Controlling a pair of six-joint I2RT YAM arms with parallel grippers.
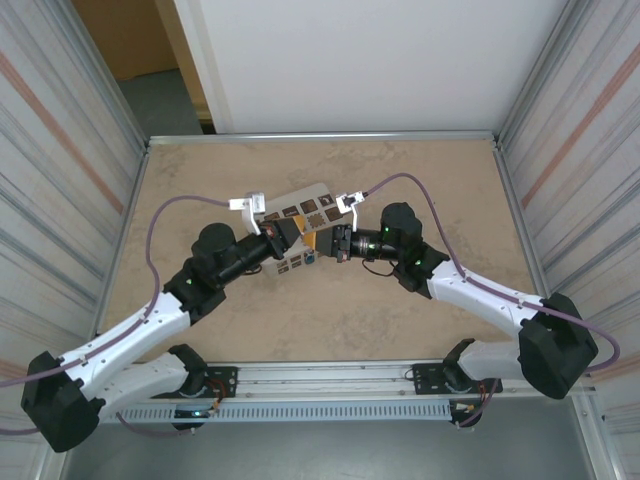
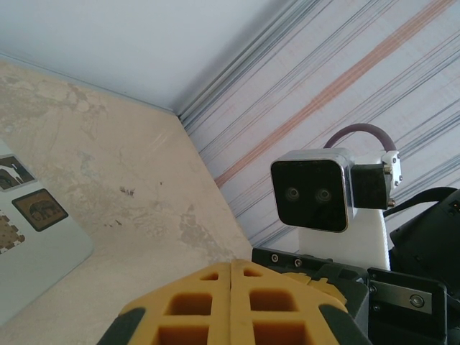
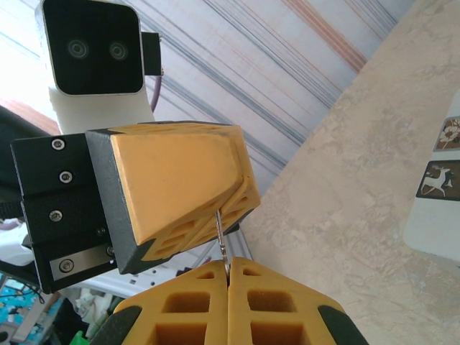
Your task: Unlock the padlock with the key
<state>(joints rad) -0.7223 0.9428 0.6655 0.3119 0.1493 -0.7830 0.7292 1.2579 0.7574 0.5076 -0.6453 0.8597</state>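
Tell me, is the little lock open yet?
Not that I can see. Done: the right claw holds the key pinched. Happening now: the key's tip reaches up to the shut left claw. Left: the turning; I can't tell the padlock's state.

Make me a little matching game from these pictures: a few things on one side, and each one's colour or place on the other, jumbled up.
Things:
1. key
2. board with brown pictures
3. cable
4. table

Descriptions:
A. purple, arching behind a wrist camera
B. marbled beige
C. thin and silvery, pinched in the right claw
D. white, lying flat on the tabletop

Pairs: 1-C, 2-D, 3-A, 4-B
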